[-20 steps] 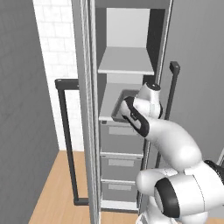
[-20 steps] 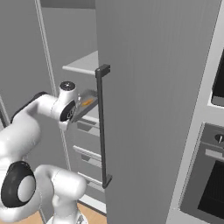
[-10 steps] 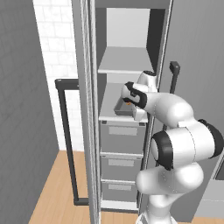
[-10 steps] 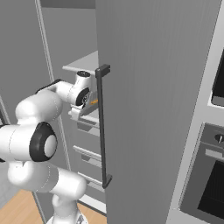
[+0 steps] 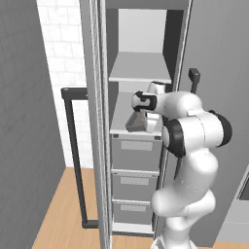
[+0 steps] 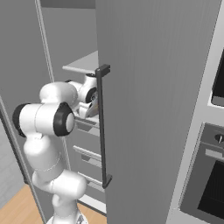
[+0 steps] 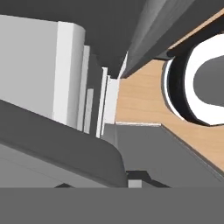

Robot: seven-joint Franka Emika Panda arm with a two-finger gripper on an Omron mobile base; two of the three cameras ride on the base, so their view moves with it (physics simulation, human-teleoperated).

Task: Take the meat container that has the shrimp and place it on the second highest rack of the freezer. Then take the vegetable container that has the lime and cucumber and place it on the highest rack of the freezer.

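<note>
Here, left base view: we see the gripper (image 5: 138, 116) clamped on the dark, rimmed meat container (image 5: 135, 122), tilted inside the freezer (image 5: 141, 73).
Hand view: rounded grey tray corner.

The freezer (image 5: 141, 146) looks like matt brushed grey metal with smooth pale shelves, its bar handle (image 6: 102, 127) matt black, the meat container (image 5: 136, 121) dull dark grey plastic, the floor (image 5: 63, 214) light wood, the wall (image 5: 58, 44) white tile.

White brick wall (image 5: 56, 58) at the back left, grey wall (image 5: 22, 121) beside it, wood floor (image 5: 63, 214) below. A dark oven (image 6: 205, 175) sits in pale cabinetry at right.
</note>
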